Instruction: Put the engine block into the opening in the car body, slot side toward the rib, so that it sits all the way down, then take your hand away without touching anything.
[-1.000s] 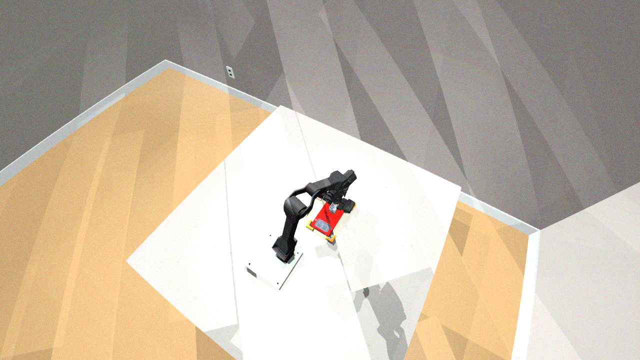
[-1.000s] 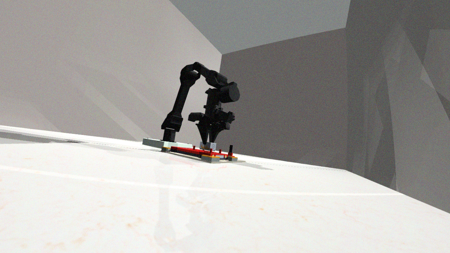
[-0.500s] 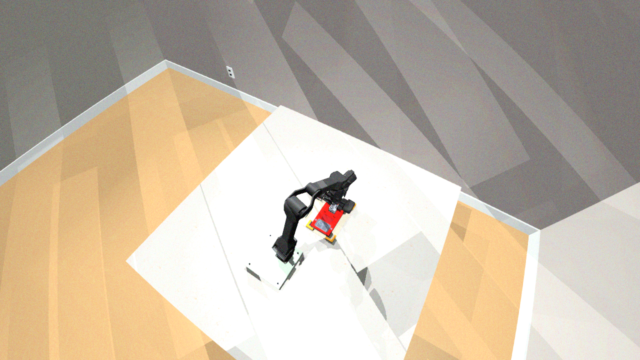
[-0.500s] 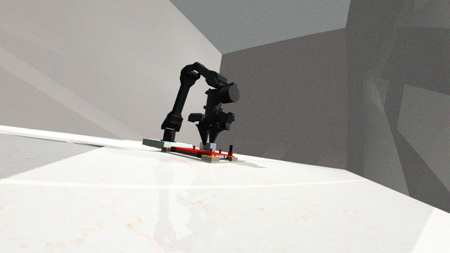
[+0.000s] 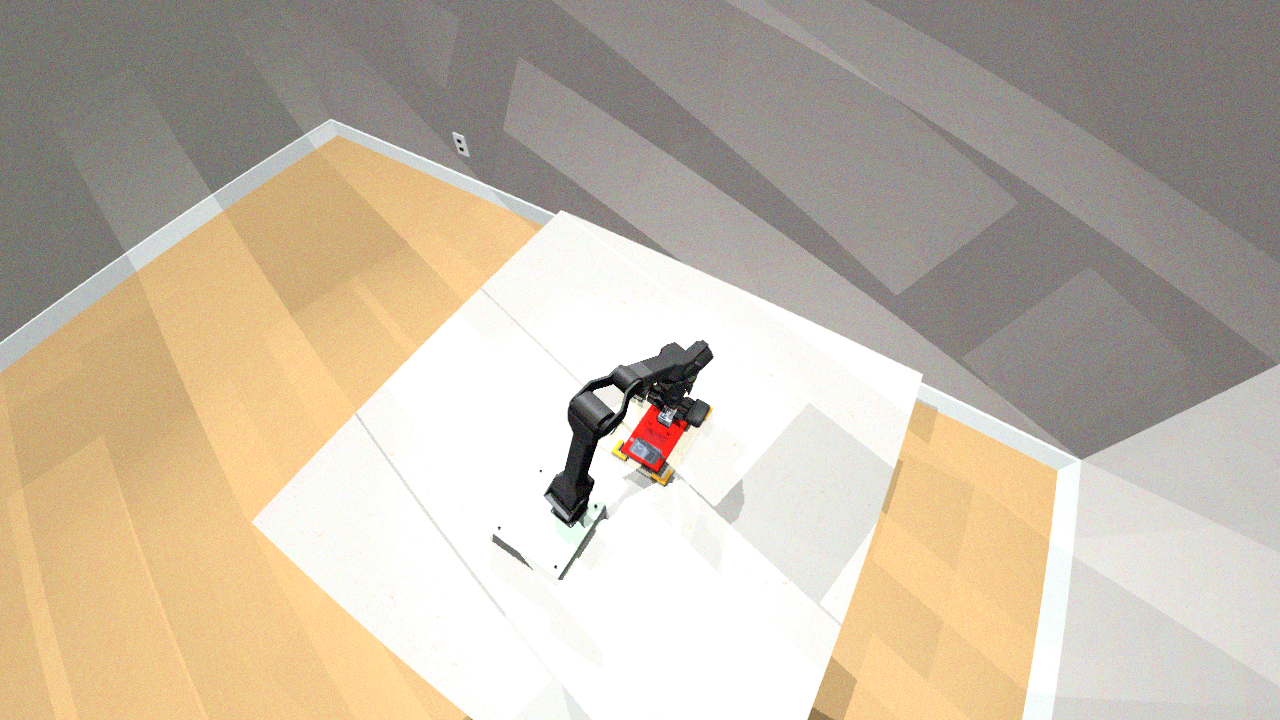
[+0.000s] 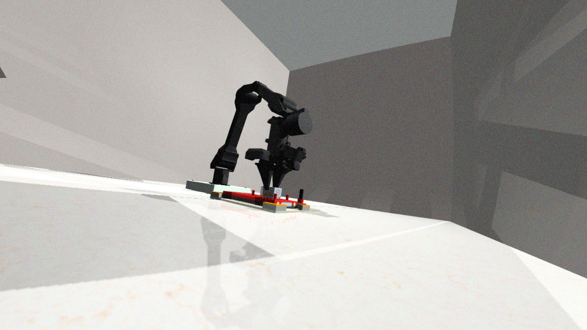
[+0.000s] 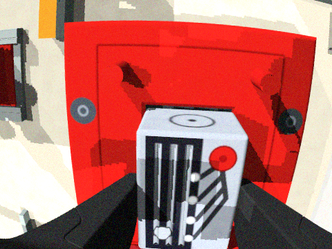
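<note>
Just 1 engine block (image 7: 191,180) — 1 tool (image 7: 185,231)

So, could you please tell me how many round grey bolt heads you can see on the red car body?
2: one bolt head near the car body's left edge, the other near its right edge, either side of the engine block. More may be hidden under the gripper.

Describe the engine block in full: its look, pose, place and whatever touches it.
The engine block is a pale grey box with rounded edges. The face toward the wrist camera carries a black panel with three upright silver bars, white dots, diagonal stripes and a red disc; the far face shows an oval ring. It stands upright over the red car body, at its dark opening, gripped on both sides by the black tool. How deep it sits cannot be told.
</note>
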`<state>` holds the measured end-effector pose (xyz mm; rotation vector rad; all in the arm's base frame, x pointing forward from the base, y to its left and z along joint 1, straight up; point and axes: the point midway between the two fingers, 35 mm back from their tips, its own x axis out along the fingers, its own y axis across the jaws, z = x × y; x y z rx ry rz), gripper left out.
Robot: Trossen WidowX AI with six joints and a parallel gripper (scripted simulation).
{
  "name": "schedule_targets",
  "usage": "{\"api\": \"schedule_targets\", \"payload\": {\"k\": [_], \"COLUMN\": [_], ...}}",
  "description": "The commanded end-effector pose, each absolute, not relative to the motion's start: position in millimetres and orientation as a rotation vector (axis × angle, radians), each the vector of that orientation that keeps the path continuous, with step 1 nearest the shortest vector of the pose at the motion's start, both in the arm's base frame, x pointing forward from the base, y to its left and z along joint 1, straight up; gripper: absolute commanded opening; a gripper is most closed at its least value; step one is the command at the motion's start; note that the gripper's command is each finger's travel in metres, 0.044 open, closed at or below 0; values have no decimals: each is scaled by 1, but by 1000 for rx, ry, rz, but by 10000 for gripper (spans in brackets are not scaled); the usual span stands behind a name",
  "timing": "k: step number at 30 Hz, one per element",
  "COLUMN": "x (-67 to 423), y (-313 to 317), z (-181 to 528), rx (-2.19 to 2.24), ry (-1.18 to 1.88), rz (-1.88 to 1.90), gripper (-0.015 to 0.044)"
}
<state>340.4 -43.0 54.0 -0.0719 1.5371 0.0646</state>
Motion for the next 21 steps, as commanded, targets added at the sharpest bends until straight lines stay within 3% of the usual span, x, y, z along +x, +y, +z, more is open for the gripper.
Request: {"api": "schedule_targets", "payload": {"k": [1, 21], "x": [340, 340], "y": [-43, -43], "z": [53, 50], "rx": [-78, -74], "ry": [1537, 1537], "rz": [68, 65], "gripper": [158, 158]}}
